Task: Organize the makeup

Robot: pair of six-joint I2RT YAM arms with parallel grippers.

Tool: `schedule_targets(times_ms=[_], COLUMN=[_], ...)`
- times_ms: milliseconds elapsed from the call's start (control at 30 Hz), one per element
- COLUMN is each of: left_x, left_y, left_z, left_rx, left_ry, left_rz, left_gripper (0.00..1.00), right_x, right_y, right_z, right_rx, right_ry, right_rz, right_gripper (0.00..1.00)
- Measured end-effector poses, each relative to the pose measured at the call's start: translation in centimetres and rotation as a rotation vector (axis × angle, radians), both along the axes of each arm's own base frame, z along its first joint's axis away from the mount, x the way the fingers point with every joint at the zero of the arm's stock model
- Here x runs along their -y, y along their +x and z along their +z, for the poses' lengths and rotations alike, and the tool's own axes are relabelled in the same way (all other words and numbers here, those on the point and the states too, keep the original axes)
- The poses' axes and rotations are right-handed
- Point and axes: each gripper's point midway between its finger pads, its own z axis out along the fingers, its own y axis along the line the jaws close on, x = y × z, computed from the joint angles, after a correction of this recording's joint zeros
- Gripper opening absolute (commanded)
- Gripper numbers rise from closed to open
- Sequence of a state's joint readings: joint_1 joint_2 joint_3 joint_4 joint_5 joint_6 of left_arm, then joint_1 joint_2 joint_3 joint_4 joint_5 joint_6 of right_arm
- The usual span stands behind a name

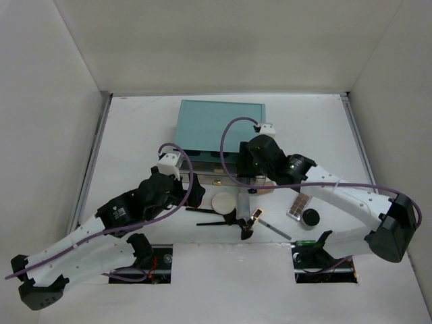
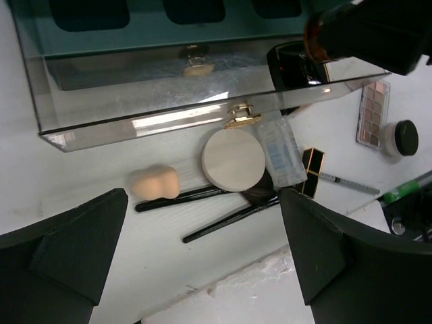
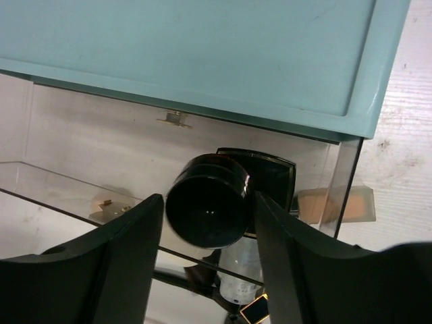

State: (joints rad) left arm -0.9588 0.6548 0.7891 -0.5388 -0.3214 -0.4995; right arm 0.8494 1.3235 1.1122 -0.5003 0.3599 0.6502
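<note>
The right gripper (image 3: 209, 200) pinches a dark round jar (image 3: 202, 216) across its side wall, one finger on each flank. The clear drawer (image 3: 74, 145) lies below it and a square black compact (image 3: 270, 177) sits just beyond. The jar looks rigid and glossy, probably slippery and fairly hefty for its bulk. A hold square across its widest part suits it, with a low, gentle release. The left gripper (image 2: 204, 201) hangs spread wide, with the sponge (image 2: 155, 182) and puff (image 2: 233, 158) beneath it on the worktop (image 2: 81, 175).
</note>
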Motion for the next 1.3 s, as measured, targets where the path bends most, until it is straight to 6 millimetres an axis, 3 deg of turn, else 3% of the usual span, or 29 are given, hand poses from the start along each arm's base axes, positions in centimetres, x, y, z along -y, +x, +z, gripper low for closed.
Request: schedule_targets(times_ms=[200,367,567,667,767,900,1033,1300], left_x=[2.4,6.3,13.9,17.9,20.9,22.7,24.1,23.5], left_y=[-1.1,-3.2,-7.7,-9.9,-11.3,-10.3,-7.7,-5.6], left_z=[-0.9,-1.9,-4.3,-6.6,-9.4,-12.9,-15.3,-17.4], left_rx=[-0.023,-0.049,-0.065,-0.07,-0.076,-0.098,-0.121,-0.125], left_ry=[0.038,0.101,0.208,0.279,0.355,0.436,0.489,0.554], left_rz=[-0.091,-0.227,-0.447,-0.54,-0.605,-0.606,-0.554,-0.496], left_gripper=[1.0,1.0,0.93,0.89,0.83,0.71,0.7,0.69], right_x=[0.0,1.3,7.3,10.9,13.2,15.4,16.5,17.4], right_y=[0.0,0.0,0.0,-0.2,-0.9,-1.6,-2.2,-2.7], right_z=[0.1,2.4,5.8,6.0,5.3,4.3,4.3,4.2], right_rx=[0.001,0.046,0.138,0.159,0.156,0.146,0.145,0.157], right_ry=[0.006,0.06,0.151,0.167,0.164,0.159,0.169,0.186], right_rz=[0.001,-0.02,-0.155,-0.249,-0.304,-0.361,-0.386,-0.402], right_gripper=[0.75,0.75,0.73,0.73,0.73,0.73,0.73,0.73])
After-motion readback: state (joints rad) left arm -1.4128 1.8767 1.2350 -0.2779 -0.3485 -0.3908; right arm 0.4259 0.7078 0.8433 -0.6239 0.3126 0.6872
